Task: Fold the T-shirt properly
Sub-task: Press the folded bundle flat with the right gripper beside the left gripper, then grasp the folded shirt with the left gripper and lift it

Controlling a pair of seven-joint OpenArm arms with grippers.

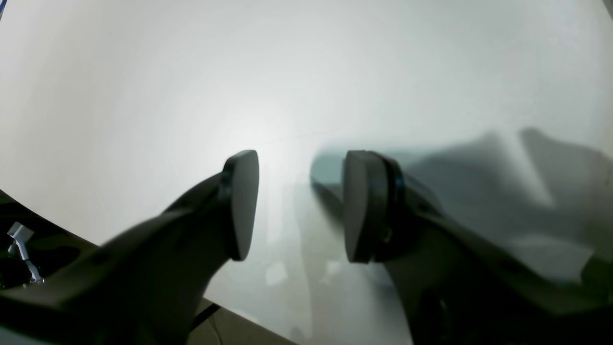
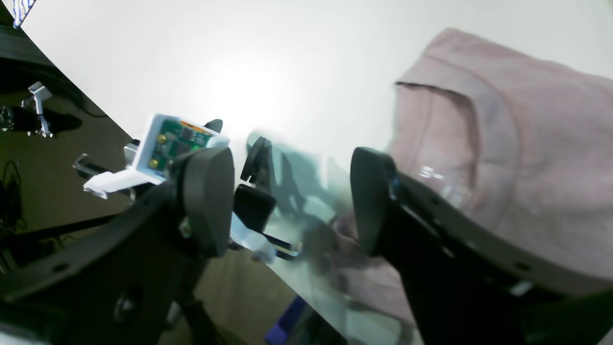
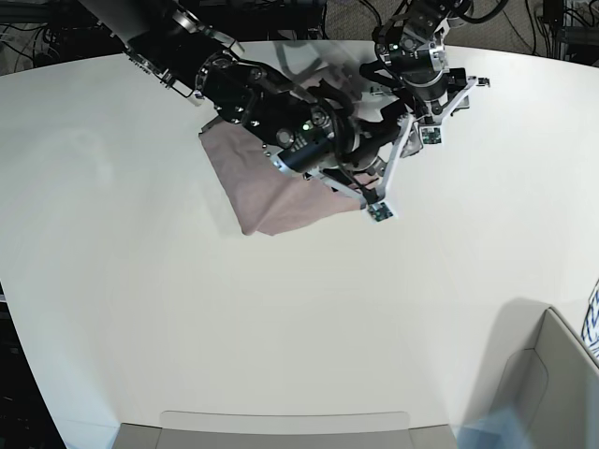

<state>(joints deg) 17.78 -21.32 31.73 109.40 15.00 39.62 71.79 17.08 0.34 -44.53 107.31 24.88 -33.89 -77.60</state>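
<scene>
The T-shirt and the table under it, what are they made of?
The T-shirt looks like thin, soft knit cloth, dusty pink and matte: it creases and folds over itself. The table seems a hard, smooth white board, maybe laminate or plastic, slightly glossy: light glares off it and shadows fall crisply on it. The exact material is unclear.

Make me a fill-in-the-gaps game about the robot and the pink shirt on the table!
1. The T-shirt is coloured ____.
2. The T-shirt lies on a big ____ table.
3. The jaws of the right gripper stand ____, with nothing between them.
4. The left gripper hangs over bare table and holds ____.

Missing words: pink; white; open; nothing
</scene>
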